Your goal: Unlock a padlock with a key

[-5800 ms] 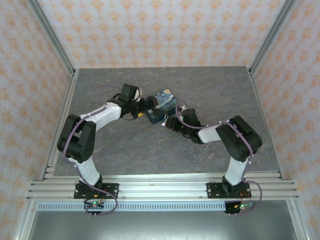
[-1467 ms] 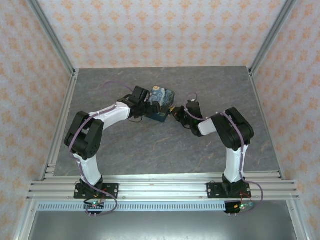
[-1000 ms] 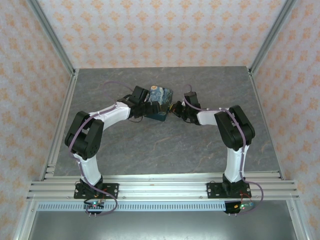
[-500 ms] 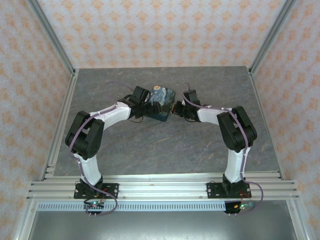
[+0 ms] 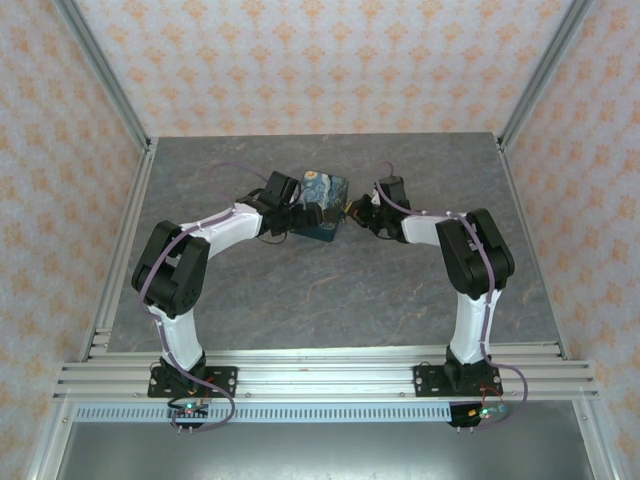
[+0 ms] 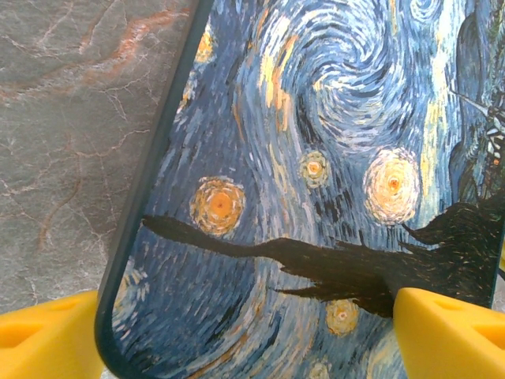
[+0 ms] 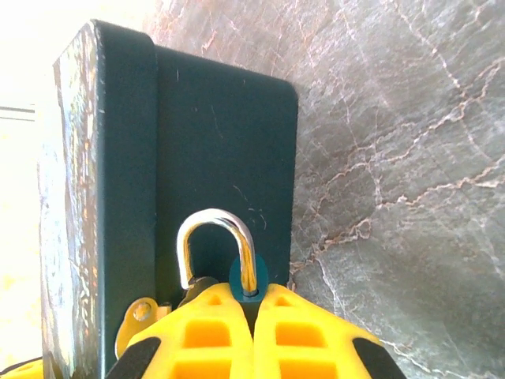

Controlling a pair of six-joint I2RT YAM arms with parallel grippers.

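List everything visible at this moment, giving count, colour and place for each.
box: one, dark blue with a swirl pattern, far centre of the table, between the two arms.
padlock: one, silver shackle and a sliver of blue body, against the box's plain dark side.
metal tab: one, brass-coloured, on the box beside the padlock.
table: one, grey marbled, under everything.
walls: three, pale with an orange pattern, around the table.
rails: silver aluminium, along the near edge, carrying the arm bases.
left gripper: one, yellow jaws set wide, one at the box's edge, the other over its lid.
right gripper: one, yellow jaws shut, tips at the padlock's body.
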